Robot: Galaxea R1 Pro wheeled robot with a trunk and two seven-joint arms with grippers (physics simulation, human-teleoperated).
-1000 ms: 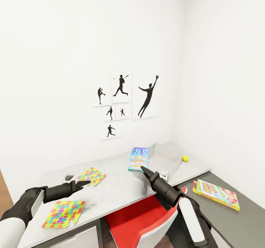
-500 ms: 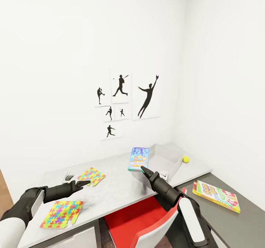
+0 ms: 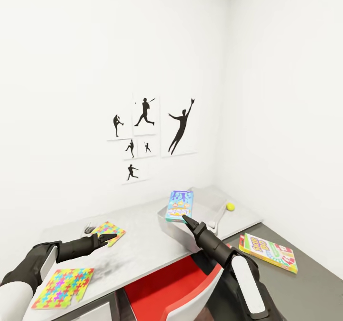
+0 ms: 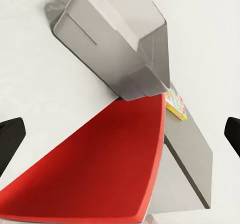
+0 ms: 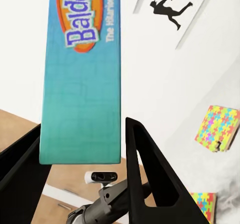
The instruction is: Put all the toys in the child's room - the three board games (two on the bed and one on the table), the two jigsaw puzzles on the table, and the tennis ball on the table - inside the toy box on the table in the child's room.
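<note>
Blue-purple board game [image 3: 179, 206] pinched upright by right end effector [image 3: 184, 218] above toy box [image 3: 209, 205] on worktop [image 3: 143, 244]. Left end effector [image 3: 108, 237] spread, empty, near jigsaw puzzle [image 3: 109, 229].

Even, bright, diffuse light fills the room, with no visible lamp or window. The white walls [image 3: 267, 73] wash out almost to blankness, and the corner between them is barely marked. Shadows are weak: a soft grey smudge lies on the tabletop [image 3: 138, 244] under the left gripper [image 3: 108, 237], and a faint shade sits inside the toy box [image 3: 200, 211]. No glare shows. Render edges are crisp; straight lines lean toward the head view's borders.
</note>
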